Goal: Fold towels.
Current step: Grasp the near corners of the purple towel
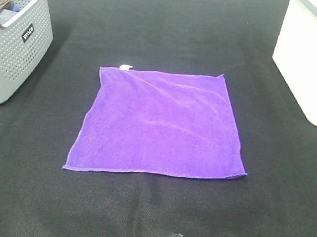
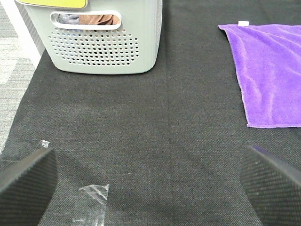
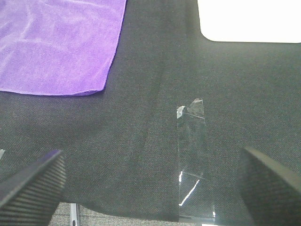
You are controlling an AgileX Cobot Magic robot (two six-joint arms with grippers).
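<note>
**Flat out: purple towel (image 1: 158, 127), nothing gripped**

High view: it lies spread mid black mat (image 1: 150, 217), with a grey basket (image 1: 15, 39) far left and a white bin (image 1: 311, 60) far right.
Left wrist: left gripper (image 2: 150, 183) spread wide, empty, over bare mat.
Right wrist: right gripper (image 3: 150, 188) equally wide, empty, over a tape strip (image 3: 193, 155).

The desk (image 1: 166, 30) has a black woven surface, and a purple towel (image 1: 158, 124) lies spread flat on it near the middle. The towel's small white tag (image 1: 126, 67) is at its far left corner. Well apart from the towel's left side stands a grey perforated basket (image 1: 14, 56). A white box (image 1: 311, 60) stands beyond its far right corner. A strip of clear tape (image 3: 192, 155) is stuck to the desk near the towel's near right corner, close to the desk's edge.
</note>
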